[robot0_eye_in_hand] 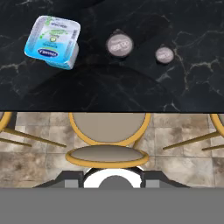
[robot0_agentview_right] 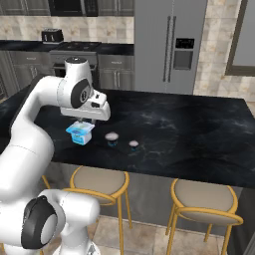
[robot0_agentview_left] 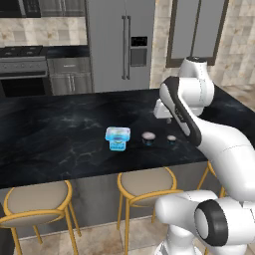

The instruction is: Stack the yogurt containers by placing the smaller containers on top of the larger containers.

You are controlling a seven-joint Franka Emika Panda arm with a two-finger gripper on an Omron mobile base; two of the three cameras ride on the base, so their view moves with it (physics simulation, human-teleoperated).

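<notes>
The larger container, a light blue squarish tub (robot0_agentview_left: 118,137) (robot0_agentview_right: 80,132) (robot0_eye_in_hand: 53,41), stands on the black counter (robot0_agentview_left: 60,134) near its front edge. To its right stand the smaller containers, both upright and apart. One is a dark round cup (robot0_agentview_left: 148,137) (robot0_agentview_right: 111,137) (robot0_eye_in_hand: 119,44). The other is a tinier cup (robot0_agentview_left: 172,139) (robot0_agentview_right: 133,144) (robot0_eye_in_hand: 164,54). My gripper (robot0_agentview_left: 163,115) (robot0_eye_in_hand: 112,179) hangs high above the counter's front edge, pointing down. Its jaws are apart with nothing between them, and it touches no container.
Round stools with yellow frames (robot0_agentview_left: 147,182) (robot0_agentview_left: 37,199) (robot0_eye_in_hand: 107,153) stand on the floor under the counter's front edge. A steel fridge (robot0_agentview_left: 119,45) and an oven (robot0_agentview_left: 22,74) line the far wall. Bare black counter lies behind and beside the containers.
</notes>
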